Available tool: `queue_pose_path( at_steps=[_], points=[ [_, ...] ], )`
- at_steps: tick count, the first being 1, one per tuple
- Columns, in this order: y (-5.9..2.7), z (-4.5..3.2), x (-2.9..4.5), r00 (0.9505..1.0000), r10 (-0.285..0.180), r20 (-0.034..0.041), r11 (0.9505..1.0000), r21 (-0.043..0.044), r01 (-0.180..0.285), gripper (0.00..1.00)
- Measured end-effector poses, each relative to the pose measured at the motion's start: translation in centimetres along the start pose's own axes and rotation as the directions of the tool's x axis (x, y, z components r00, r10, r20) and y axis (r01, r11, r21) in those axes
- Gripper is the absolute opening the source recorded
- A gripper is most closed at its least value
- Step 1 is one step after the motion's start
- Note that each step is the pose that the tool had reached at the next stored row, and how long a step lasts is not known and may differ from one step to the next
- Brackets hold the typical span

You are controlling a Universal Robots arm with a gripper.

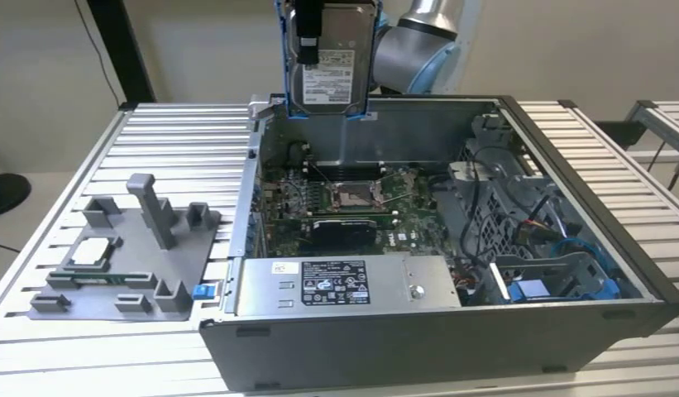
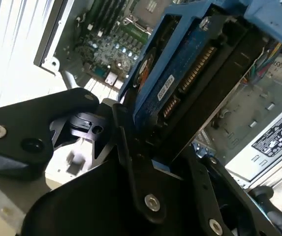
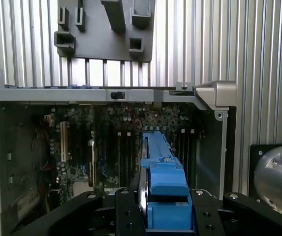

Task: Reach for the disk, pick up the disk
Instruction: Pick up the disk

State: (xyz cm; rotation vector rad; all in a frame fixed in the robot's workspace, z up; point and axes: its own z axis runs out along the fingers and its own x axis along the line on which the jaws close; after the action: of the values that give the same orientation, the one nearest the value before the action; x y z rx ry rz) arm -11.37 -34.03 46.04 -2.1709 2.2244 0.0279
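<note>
In the exterior view, a ribbed silver aluminium table stands before a plain beige wall. A grey plastic fixture plate lies near the table's edge on the exterior view's left. An open dark-grey metal computer case takes up the table's middle, with a large grey metal box bearing a black-white sticker along its near wall. The flat silver-grey metal disk with a white label and blue plastic side rails hangs upright in the air above the case's far wall (label towards the camera). The black gripper is clenched on it.

In the second wrist view, the disk shows its connector end and one blue rail. It is pinched between the black fingers of the gripper, with the case's green circuit board beneath.

In the first wrist view, the disk is edge-on, its blue rail uppermost. It is squeezed at the gripper, over the circuit board. Beyond the case wall lie the ribbed table and the fixture plate.
</note>
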Motion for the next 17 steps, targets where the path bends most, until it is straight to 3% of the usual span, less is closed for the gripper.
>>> queue_pose_path(
  at_steps=[17],
  points=[
    [-5.65, 0.06, -0.14, 1.0, -0.001, 0.0, 1.0, -0.0002, 0.001, 0.0]
  ],
)
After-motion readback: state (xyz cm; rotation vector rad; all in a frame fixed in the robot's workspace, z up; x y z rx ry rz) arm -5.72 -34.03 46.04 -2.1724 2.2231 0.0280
